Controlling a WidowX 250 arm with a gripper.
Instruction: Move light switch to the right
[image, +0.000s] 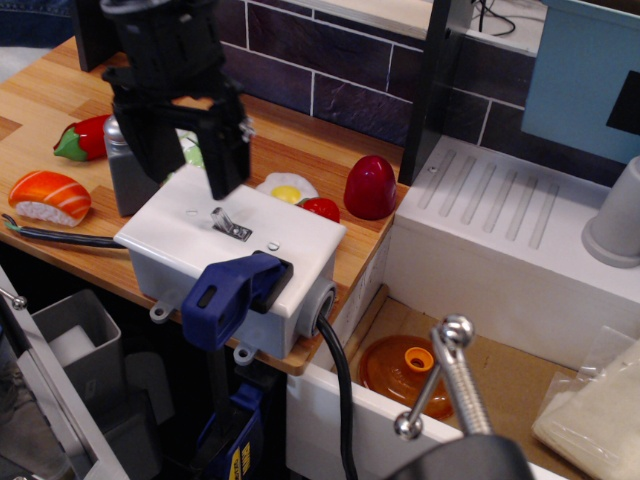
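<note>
The light switch (224, 221) is a small silver toggle lever on a grey plate, set in the top of a white plastic box (290, 252) at the wooden counter's front edge. The lever leans toward the upper left. My black gripper (193, 178) hangs open just above the box's back left part. Its two fingers stand apart, one finger (157, 152) at the left and the other finger (226, 163) just behind and above the lever. Nothing is between them.
A blue clamp handle (232, 295) grips the box's front. A grey shaker (127, 172), a sushi piece (48, 197), a fried egg (286, 189) and a dark red dome (370, 187) lie around. A white dish rack (500, 240) stands right.
</note>
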